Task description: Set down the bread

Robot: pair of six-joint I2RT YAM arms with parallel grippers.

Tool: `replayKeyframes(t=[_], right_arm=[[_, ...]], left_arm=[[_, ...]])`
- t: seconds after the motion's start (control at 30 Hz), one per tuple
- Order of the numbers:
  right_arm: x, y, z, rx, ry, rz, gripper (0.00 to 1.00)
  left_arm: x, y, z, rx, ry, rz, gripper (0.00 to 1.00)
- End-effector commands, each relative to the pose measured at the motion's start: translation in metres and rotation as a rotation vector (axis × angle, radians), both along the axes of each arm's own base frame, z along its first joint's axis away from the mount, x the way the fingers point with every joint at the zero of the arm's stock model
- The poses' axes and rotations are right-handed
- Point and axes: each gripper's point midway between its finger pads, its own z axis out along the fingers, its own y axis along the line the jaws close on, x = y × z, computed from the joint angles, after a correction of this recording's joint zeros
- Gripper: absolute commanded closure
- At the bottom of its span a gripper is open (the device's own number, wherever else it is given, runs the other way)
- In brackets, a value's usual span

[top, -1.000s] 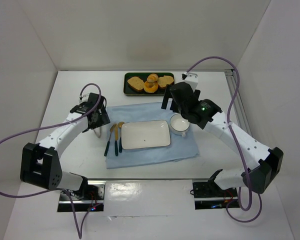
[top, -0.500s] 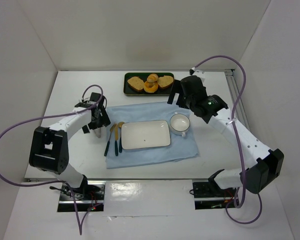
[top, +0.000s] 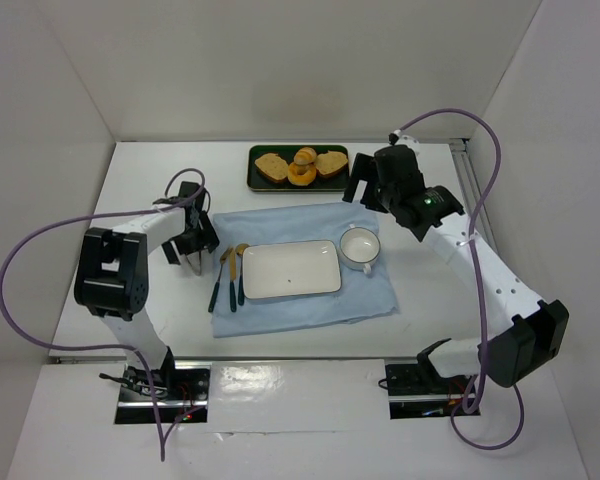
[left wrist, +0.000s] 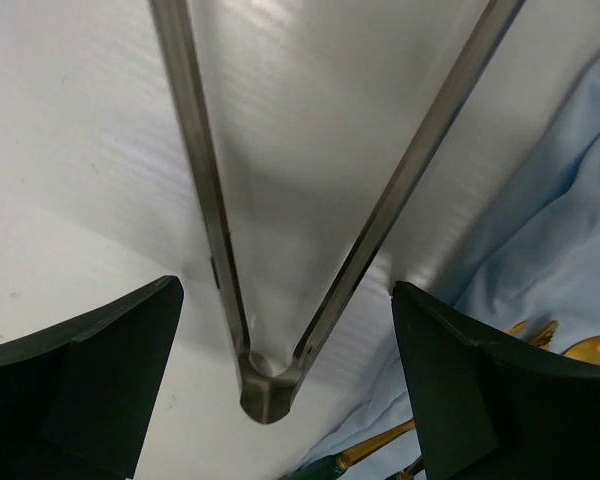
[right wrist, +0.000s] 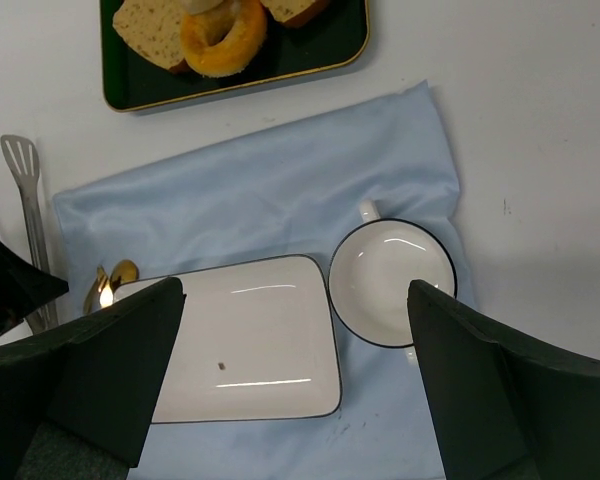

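Note:
The bread (top: 306, 155), a small golden-brown roll, lies on the dark green tray (top: 252, 170) at the back, just behind an orange ring doughnut (top: 301, 176) and between two toast slices. In the right wrist view only a pale sliver of it shows at the top edge (right wrist: 206, 4). My right gripper (top: 364, 192) is open and empty, hanging in front of the tray, above the cloth; it also shows in the right wrist view (right wrist: 295, 390). My left gripper (left wrist: 285, 385) is open, low over the table, with the hinge of metal tongs (left wrist: 265, 385) between its fingers.
A blue cloth (top: 310, 225) carries a white rectangular plate (top: 290, 270), a white cup (top: 360, 246) to its right and gold-and-green cutlery (top: 228, 275) to its left. The tongs (top: 195, 262) lie on the table at the cloth's left edge. White walls enclose the table.
My right gripper has moved back and to the right, away from the cup and nearer the tray. My left arm has folded in closer; its gripper stays at the tongs.

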Motion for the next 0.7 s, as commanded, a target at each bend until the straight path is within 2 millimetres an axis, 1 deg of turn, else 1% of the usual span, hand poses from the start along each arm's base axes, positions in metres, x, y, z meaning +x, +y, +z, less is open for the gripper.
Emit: replayKeyframes(t=[0.0,0.03,0.07,0.1,0.13,0.17,0.2,0.27,0.3,0.33,0.37,0.4,0.47,0.5,0.53,0.57,0.6,0.63,0.67], right_arm=[[0.011,0.001,0.026,0.033,-0.077,0.006,0.00],[0.010,0.002,0.026,0.038,-0.075,0.014,0.00],[0.011,-0.001,0.026,0.037,-0.075,0.005,0.00],[0.011,-0.002,0.022,0.033,-0.067,0.005,0.00],[0.012,-0.005,0.022,0.033,-0.067,-0.004,0.00],[0.013,-0.004,0.024,0.037,-0.075,-0.004,0.00],[0.013,-0.003,0.024,0.041,-0.073,0.003,0.00],[0.014,-0.006,0.024,0.041,-0.073,-0.006,0.00],[0.015,-0.010,0.024,0.041,-0.073,-0.015,0.00],[0.016,-0.008,0.026,0.049,-0.080,-0.007,0.00],[0.016,-0.008,0.026,0.049,-0.080,-0.007,0.00],[0.019,-0.010,0.027,0.052,-0.088,-0.016,0.00],[0.020,-0.008,0.024,0.054,-0.078,-0.007,0.00],[0.020,-0.008,0.024,0.054,-0.078,-0.007,0.00],[0.022,-0.011,0.026,0.057,-0.086,-0.016,0.00],[0.023,-0.011,0.018,0.050,-0.070,-0.017,0.00],[0.022,-0.009,0.018,0.055,-0.067,-0.009,0.00],[0.022,-0.009,0.018,0.055,-0.067,-0.009,0.00],[0.024,-0.008,0.020,0.058,-0.076,-0.009,0.00]], left_arm=[[0.023,0.001,0.003,-0.012,-0.030,-0.023,0.00],[0.022,0.004,-0.001,-0.011,-0.019,-0.014,0.00],[0.030,0.004,0.003,-0.009,-0.032,-0.022,0.00],[0.028,0.004,-0.004,-0.008,-0.014,-0.022,0.00],[0.032,0.007,-0.003,-0.008,-0.018,-0.013,0.00],[0.031,0.007,-0.007,-0.004,-0.005,-0.024,0.00],[0.035,0.007,-0.007,-0.004,-0.008,-0.024,0.00],[0.036,0.009,-0.010,-0.009,0.003,-0.028,0.00],[0.035,0.009,-0.014,-0.008,0.014,-0.028,0.02],[0.035,0.011,-0.014,-0.019,0.014,-0.020,0.02],[0.038,0.010,-0.014,-0.027,0.003,-0.032,0.04],[0.037,0.014,-0.017,-0.027,0.004,-0.021,0.05],[0.036,0.015,-0.020,-0.037,0.014,-0.015,0.05],[0.037,0.017,-0.024,-0.044,0.016,-0.019,0.07],[0.034,0.017,-0.026,-0.044,0.026,-0.019,0.09],[0.034,0.021,-0.026,-0.044,0.025,-0.010,0.09],[0.032,0.024,-0.029,-0.041,0.036,-0.009,0.10],[0.032,0.023,-0.029,-0.050,0.037,-0.011,0.10],[0.031,0.028,-0.032,-0.048,0.047,-0.008,0.13]])
